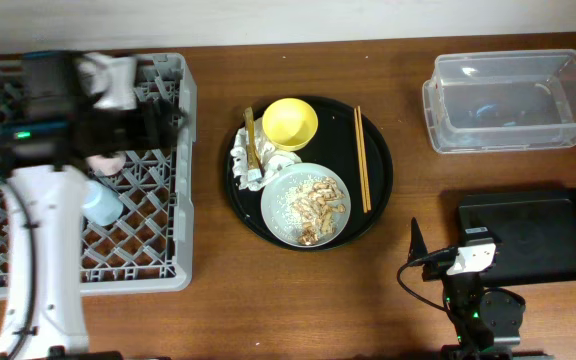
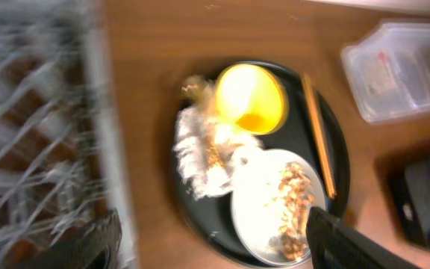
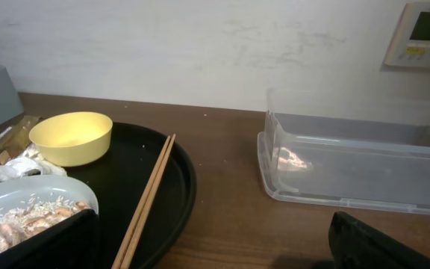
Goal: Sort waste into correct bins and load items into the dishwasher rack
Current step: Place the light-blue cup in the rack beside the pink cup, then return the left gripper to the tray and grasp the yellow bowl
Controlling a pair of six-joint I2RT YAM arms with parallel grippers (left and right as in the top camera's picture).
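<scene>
Hovering by the dishwasher rack [image 1: 183, 180] right rim with left gripper [image 1: 166, 120] splayed, empty; facing the yellow bowl [image 1: 289, 122] rightward, far on the black tray [image 1: 378, 150], probably closer than the right gripper [image 3: 209, 246], likewise splayed.

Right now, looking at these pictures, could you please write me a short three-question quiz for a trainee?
1. True or false: the chopsticks lie on the round black tray.
2. Where is the light-blue cup? A dishwasher rack; B clear tub; C black container.
3. Which dish holds the food bits?
Key: 1 true; 2 A; 3 the plate.
</scene>
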